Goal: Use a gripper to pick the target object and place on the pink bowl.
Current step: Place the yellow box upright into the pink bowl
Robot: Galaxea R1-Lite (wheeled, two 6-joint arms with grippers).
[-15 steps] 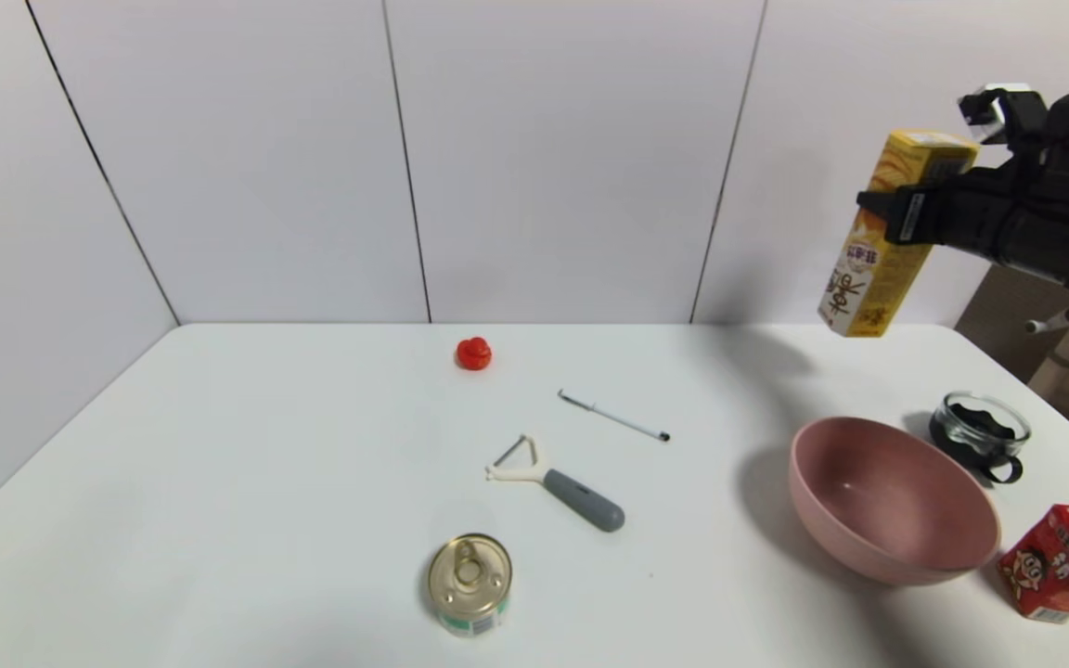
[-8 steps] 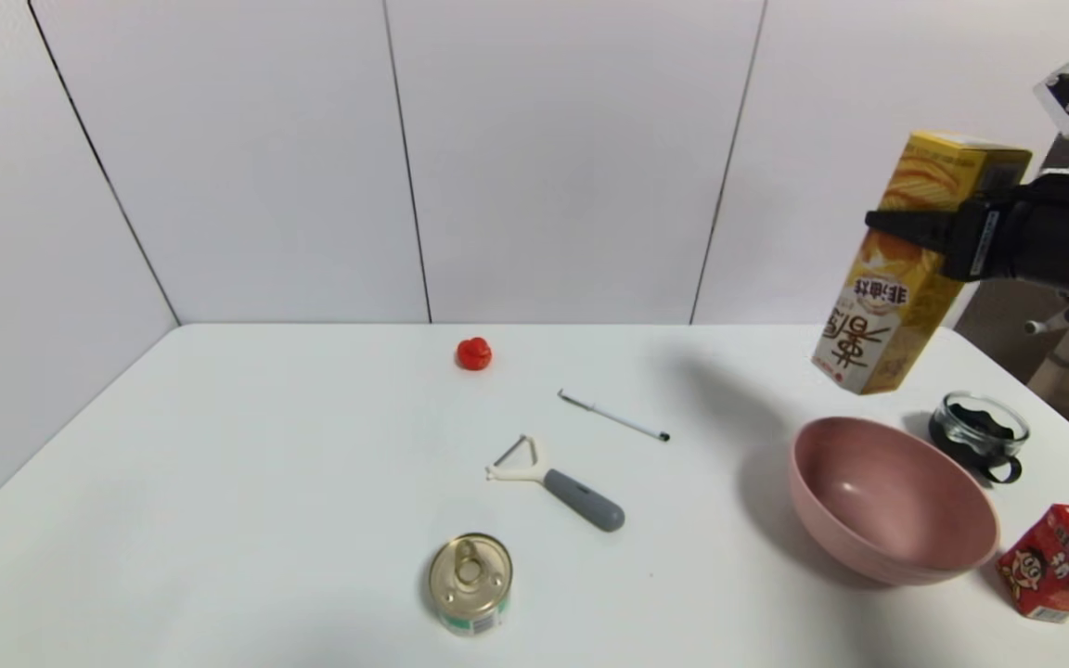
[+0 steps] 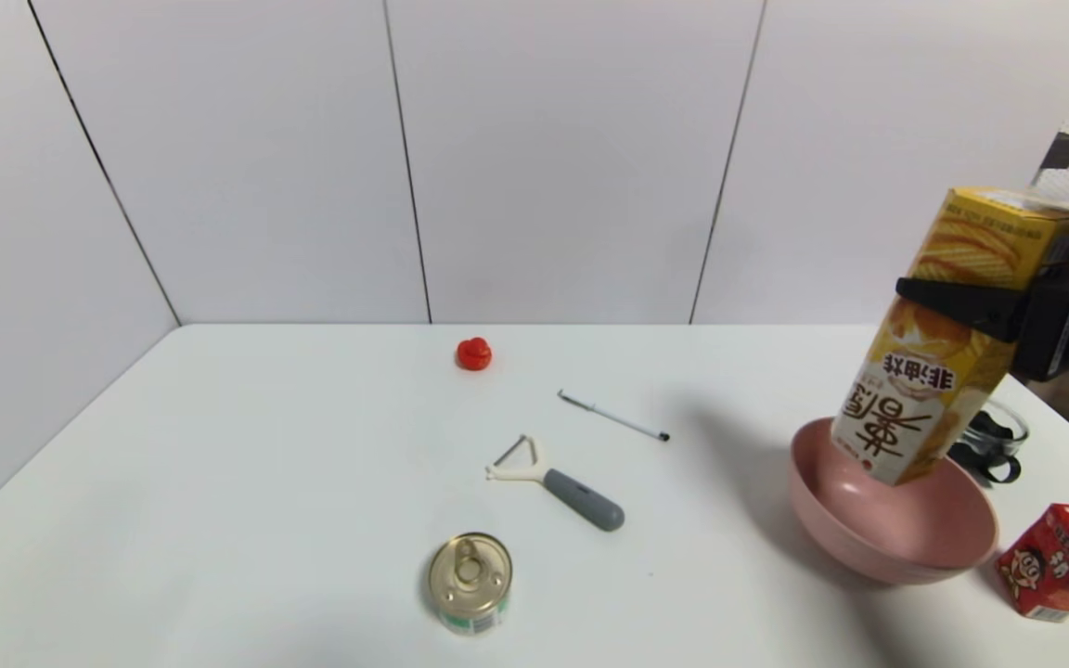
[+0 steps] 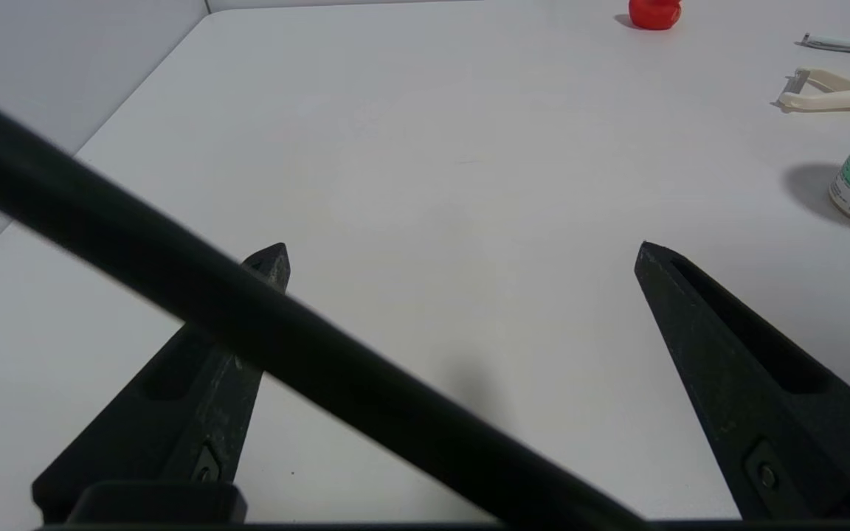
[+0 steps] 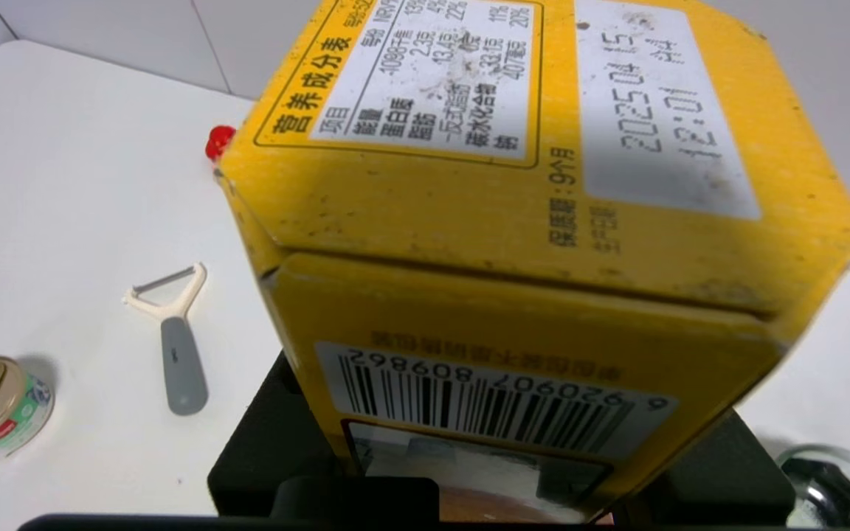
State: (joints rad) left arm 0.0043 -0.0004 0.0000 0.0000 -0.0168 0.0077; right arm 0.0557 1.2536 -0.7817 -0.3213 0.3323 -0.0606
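The right gripper [image 3: 961, 299] is clamped around the yellow carton [image 3: 945, 343], holding it tilted and upside down, its lower end at the pink bowl [image 3: 906, 547] near the table's [image 3: 265, 482] right edge; whether it touches the bowl's floor cannot be told. The carton hides much of the bowl's far rim and part of the glass cup [image 3: 994, 441] behind it. In the right wrist view the carton [image 5: 543, 221] fills the middle of the picture, covering nearly all of the bowl. The red carton [image 3: 1062, 561] sits just beside the bowl, toward the right front corner. The left gripper [image 4: 462, 254] hangs over the table's left side, fingers spread wide, partly crossed by a dark cable [image 4: 248, 324].
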